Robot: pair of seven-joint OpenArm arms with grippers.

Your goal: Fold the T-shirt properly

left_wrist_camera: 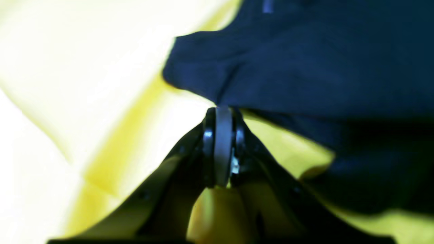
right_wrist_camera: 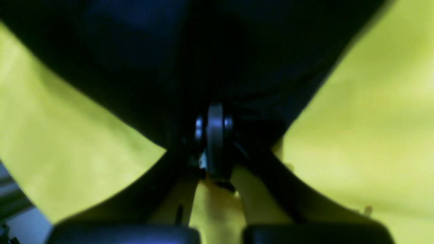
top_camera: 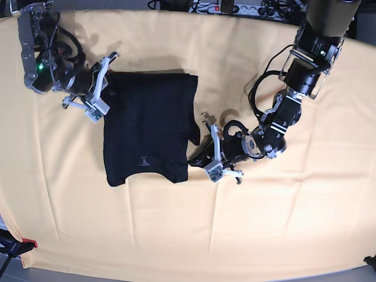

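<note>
1. T-shirt [top_camera: 148, 126] lies partly folded on the yellow cloth [top_camera: 264, 223].
2. My left claw [top_camera: 202, 154] is shut next to its edge.
3. My right claw [top_camera: 104, 82] pinches the opposite edge.

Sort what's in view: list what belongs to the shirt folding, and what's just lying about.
Job:
T-shirt
left gripper, shut at the shirt's edge
right gripper, shut at the shirt's edge
yellow cloth under it

Lying about:
power strip
cables at the far edge
</note>
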